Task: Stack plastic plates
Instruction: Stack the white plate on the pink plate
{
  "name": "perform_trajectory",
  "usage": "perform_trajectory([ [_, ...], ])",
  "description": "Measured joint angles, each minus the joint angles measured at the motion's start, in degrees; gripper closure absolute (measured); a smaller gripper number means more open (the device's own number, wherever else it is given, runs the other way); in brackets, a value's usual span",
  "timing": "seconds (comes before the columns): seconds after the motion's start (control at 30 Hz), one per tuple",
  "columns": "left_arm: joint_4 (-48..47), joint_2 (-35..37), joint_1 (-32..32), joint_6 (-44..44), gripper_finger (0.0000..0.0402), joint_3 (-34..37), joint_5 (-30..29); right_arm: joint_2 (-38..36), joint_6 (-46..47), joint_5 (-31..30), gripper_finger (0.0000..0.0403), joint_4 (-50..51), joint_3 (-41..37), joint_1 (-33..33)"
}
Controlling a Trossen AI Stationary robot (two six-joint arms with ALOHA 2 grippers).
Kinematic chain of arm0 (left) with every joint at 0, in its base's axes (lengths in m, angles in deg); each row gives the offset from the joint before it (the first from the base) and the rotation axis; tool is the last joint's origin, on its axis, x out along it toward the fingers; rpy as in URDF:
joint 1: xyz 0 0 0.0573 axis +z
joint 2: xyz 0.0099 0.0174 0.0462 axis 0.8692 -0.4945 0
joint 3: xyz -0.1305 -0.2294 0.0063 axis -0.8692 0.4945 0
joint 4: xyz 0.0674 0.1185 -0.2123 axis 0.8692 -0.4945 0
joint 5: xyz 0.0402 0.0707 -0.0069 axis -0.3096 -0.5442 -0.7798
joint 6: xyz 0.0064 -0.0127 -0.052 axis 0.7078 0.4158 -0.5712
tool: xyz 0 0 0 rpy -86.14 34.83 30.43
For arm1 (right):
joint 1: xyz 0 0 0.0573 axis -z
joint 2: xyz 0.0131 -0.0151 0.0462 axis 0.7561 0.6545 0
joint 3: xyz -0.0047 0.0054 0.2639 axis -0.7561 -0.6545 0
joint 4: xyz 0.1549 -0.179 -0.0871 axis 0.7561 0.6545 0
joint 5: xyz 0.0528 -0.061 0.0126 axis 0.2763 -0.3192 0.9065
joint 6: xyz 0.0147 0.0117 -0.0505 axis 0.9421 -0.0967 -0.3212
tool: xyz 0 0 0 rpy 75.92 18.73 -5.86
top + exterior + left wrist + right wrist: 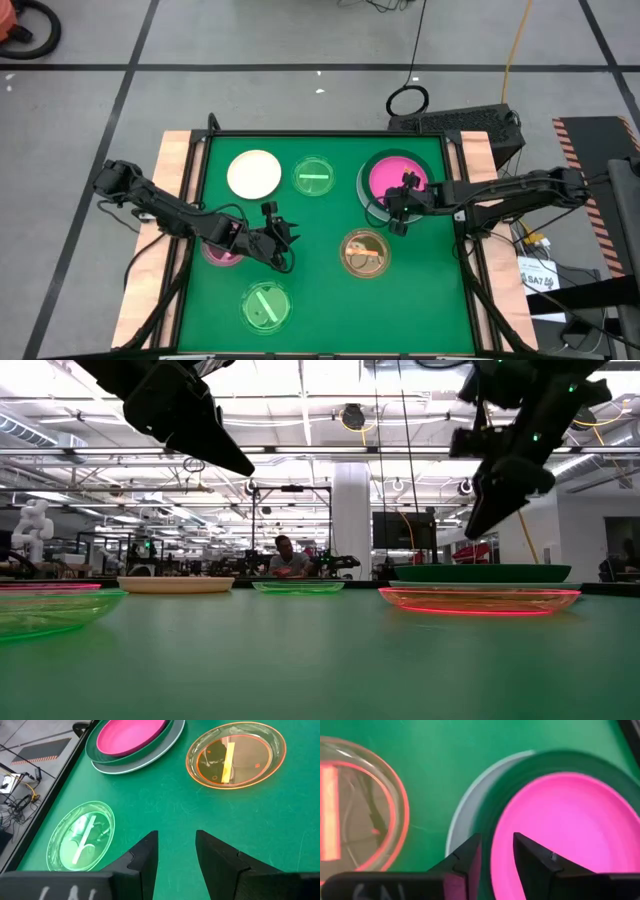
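A stack of three plates, hot-pink (392, 177) in dark-green (366, 172) on pale-blue (465, 820), stands at the far right. My right gripper (397, 208) hovers open just above the stack's near rim (485, 835); the low view shows the gripper (497, 495) clear of it. My left gripper (284, 246) is open and empty above the table's middle (175, 852). A cream plate (254, 173), two translucent green dishes (314, 176) (266, 305), an amber dish (364, 252) and a pink dish (220, 252) lie flat on the table.
The pink dish lies partly under my left arm. Bare green mat (320, 225) lies between the two grippers. The table has raised wooden side rails (172, 160). A person sits far behind the table in the low view (288, 558).
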Motion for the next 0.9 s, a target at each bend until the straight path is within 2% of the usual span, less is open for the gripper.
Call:
perform_trajectory([
  [0.37,-1.5,0.0,0.0,-1.2,0.0263,0.0,-0.1,-3.8,-3.5,0.0,0.0293,-7.0,0.8,-6.7],
  [0.53,-2.4,0.0,0.1,-2.4,0.0263,0.0,-2.0,-3.9,-4.4,0.0,0.0293,-7.8,0.8,-8.0],
  [0.6,-4.4,0.0,0.3,-5.2,0.0263,0.0,-4.4,-3.9,-4.4,0.0,0.0293,-7.6,0.8,-8.3],
  [0.7,-8.9,0.0,1.4,-8.5,0.0263,0.0,-4.8,-3.9,-4.5,0.1,0.0293,-7.6,0.8,-8.7],
  [0.9,-14.2,0.0,3.5,-8.3,0.0263,0.0,-5.0,-3.9,-4.4,0.1,0.0293,-7.2,0.8,-8.9],
])
